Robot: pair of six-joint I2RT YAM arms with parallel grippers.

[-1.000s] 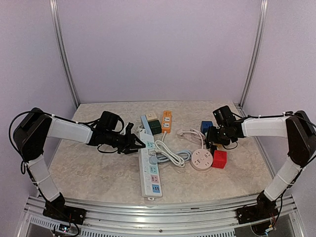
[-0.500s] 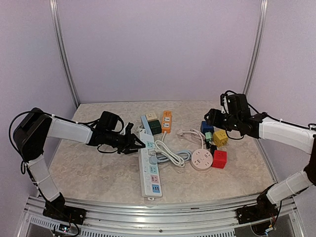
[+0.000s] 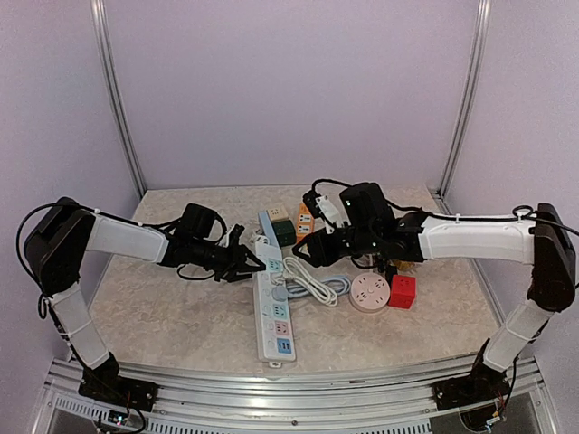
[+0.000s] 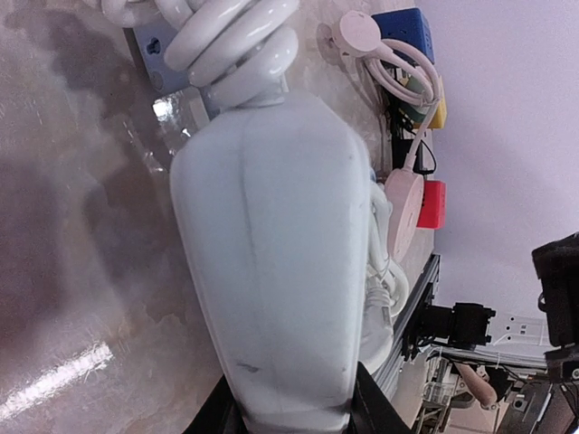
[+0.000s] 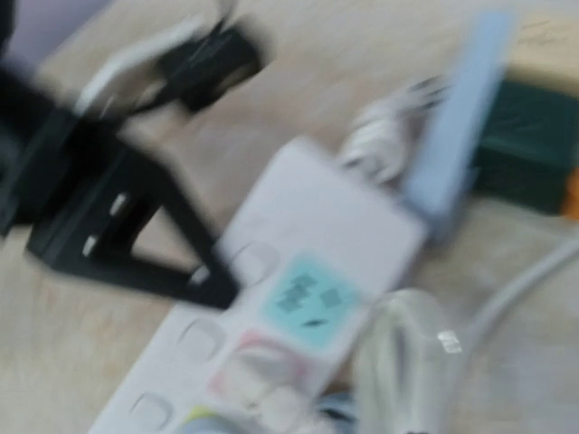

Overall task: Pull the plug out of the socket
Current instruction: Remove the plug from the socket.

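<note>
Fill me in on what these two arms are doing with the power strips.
The left hand grips the far end of the white power strip, one finger on each side, apparently bracing it. The right hand hangs over the middle of the table, close above that strip and the coiled white cord; its own camera view is blurred. A plug looks to be still seated in the strip, so nothing is pulled yet.

Red cube adapter just beside round white hub; green cube farther back
</note>
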